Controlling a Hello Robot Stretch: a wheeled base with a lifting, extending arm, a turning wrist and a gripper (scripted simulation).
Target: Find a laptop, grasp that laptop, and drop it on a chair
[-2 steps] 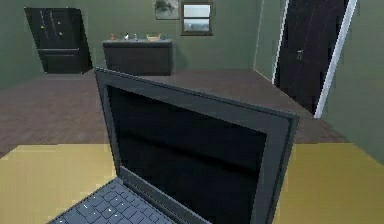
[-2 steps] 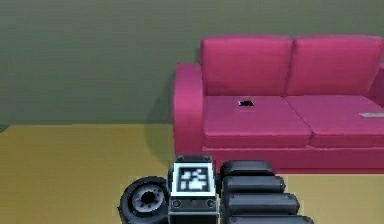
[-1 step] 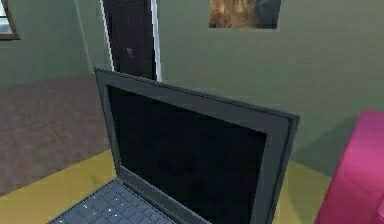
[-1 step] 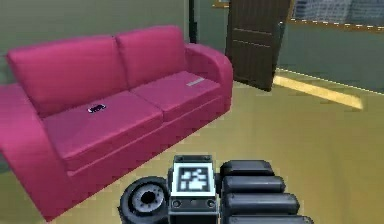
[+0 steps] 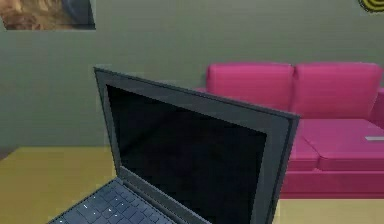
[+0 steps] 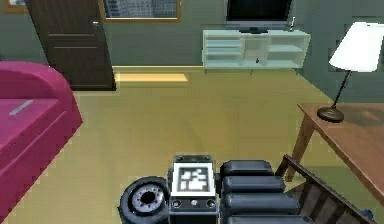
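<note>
**Laptop close ahead; open floor on the arm side.**
The laptop (image 5: 190, 150) stands lid-up at the forward view's near edge, with the pink sofa (image 5: 300, 100) behind it. In the arm side view, bare floor (image 6: 190, 110) runs between the sofa edge and a wooden table (image 6: 350, 135) to the door (image 6: 75, 40) and TV stand (image 6: 255, 48). The gripper (image 6: 148, 200) sits at the bottom edge with its fingers indistinct, so its spread and any load cannot be determined.

No text, number or brand can be read anywhere. The laptop (image 5: 195, 150) has a black display, and its keys (image 5: 105, 211) look too small to read. The white square (image 6: 193, 180) low in the arm side view bears black marks, seemingly a pattern.
</note>
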